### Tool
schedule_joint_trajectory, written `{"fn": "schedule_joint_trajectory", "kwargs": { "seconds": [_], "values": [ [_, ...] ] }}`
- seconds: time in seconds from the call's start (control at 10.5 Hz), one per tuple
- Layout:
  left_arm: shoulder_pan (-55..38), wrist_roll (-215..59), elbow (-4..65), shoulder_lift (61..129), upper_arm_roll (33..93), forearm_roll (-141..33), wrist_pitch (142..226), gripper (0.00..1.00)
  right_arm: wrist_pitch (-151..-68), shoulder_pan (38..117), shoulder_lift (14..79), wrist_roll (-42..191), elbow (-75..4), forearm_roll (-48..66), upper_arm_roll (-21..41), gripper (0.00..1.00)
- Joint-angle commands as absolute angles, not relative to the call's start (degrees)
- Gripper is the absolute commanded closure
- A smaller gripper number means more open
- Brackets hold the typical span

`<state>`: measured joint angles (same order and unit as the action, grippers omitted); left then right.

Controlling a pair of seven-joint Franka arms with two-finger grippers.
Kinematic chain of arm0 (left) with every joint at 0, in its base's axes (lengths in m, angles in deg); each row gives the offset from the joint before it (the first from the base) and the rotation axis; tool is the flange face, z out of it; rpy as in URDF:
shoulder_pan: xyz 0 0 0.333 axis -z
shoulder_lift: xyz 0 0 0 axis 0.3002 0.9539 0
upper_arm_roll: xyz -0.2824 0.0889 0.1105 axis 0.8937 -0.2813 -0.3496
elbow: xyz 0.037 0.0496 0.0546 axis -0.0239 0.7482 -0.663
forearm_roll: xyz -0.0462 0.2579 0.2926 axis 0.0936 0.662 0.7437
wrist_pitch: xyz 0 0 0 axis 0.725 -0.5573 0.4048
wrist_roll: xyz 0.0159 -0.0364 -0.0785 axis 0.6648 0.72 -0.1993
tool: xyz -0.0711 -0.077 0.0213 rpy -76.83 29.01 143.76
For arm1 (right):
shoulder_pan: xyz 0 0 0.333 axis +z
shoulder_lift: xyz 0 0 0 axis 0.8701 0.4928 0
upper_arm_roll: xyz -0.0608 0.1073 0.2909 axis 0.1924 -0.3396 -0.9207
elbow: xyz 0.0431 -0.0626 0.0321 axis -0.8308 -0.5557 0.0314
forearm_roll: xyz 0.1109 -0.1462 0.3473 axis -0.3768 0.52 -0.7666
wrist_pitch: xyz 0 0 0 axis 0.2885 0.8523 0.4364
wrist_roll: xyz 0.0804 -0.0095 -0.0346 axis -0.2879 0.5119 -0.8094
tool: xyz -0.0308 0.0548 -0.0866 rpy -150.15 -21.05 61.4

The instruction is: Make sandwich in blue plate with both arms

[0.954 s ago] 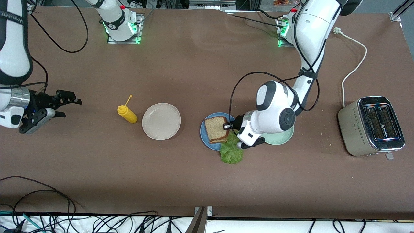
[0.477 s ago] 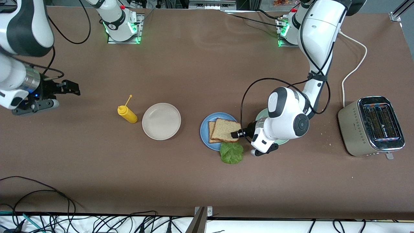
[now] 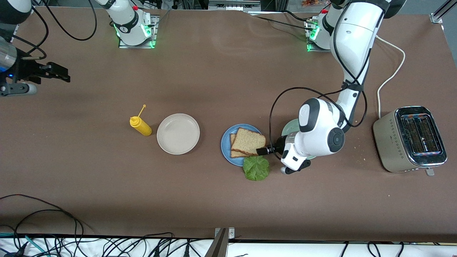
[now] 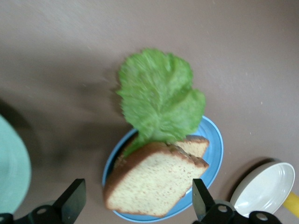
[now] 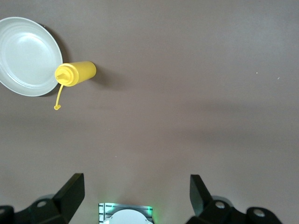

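the right gripper [image 3: 60, 73] hangs over bare table at the right arm's end, well apart from everything else, its two fingers [image 5: 70, 193] spread wide with nothing between them; that arm is just waiting. next comes a yellow squeeze bottle [image 3: 141, 125] lying on its side, its little cap dangling on a strap, and just beside it an empty beige plate [image 3: 178, 134]. further along sits the blue plate [image 3: 225, 142], and on it two bread slices: the lower slice [image 3: 235, 152] mostly covered, the top slice [image 3: 249, 141] lying skewed across it and overhanging toward the left arm's end. a crinkled lettuce leaf [image 3: 256, 167] lies on the table nearer the front camera than the bread, its edge tucked against the plate's rim and the bread; in the left wrist view the leaf [image 4: 159, 98] reaches just under the slices. the left gripper [image 3: 263, 151] is low at the corner of the top slice, fingers [image 4: 72, 199] parted wider than the bread and not pinching it. a pale green plate [image 3: 290, 127] shows partly under that arm's wrist. last is a silver toaster [image 3: 410, 139] with its white cord [image 3: 391, 73] trailing off.
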<state>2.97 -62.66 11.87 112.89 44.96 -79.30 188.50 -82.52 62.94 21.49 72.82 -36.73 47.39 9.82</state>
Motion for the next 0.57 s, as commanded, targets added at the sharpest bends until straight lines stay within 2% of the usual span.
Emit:
{"fn": "schedule_joint_trajectory", "kwargs": {
  "seconds": [0.0,0.29,0.48],
  "values": [
    [-3.8,-63.1,11.2,109.9,44.3,-78.1,180.3,0.0,-80.6,62.8,22.3,73.4,-31.9,48.4,10.1,0.0],
    [-13.6,-69.2,10.4,105.0,44.2,-73.3,165.9,0.0,-78.4,62.8,22.2,73.7,-28.8,48.5,10.9,0.0],
    [-15.5,-76.4,10.6,100.1,43.5,-65.0,163.3,0.0,-78.5,62.5,22.3,73.0,-26.5,47.8,13.4,0.0]
  ]
}}
